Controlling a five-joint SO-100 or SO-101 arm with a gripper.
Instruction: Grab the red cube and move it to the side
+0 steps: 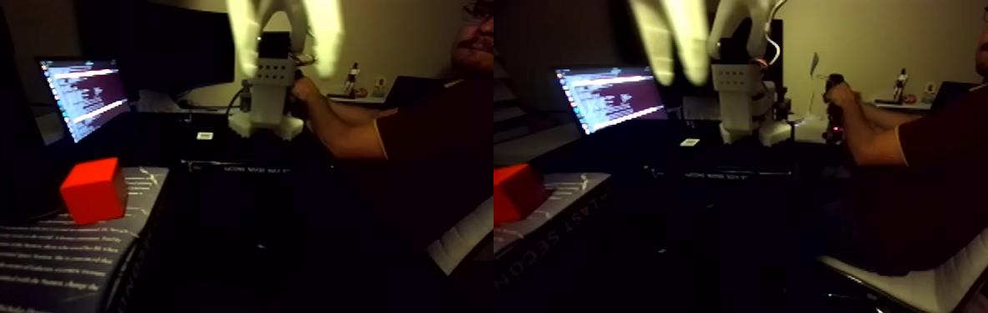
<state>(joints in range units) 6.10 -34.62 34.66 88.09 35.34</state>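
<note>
Dim room. A seated person (945, 125) at three o'clock grips a leader handle, presumably steering the arm. Laptop (84, 96) glows at ten o'clock. White gripper (288, 37), blurred at twelve o'clock, fingers spread wide and holding nothing, high above the red cube (94, 190) resting on a book (26, 258) at eight o'clock, untouched.

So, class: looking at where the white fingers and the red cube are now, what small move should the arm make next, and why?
Probably swing the gripper left in the fixed view and down toward the red cube. The blurred white fingers hang high at the top, well apart from the cube, which sits untouched on a book at lower left. The blur leaves their opening uncertain.
</note>
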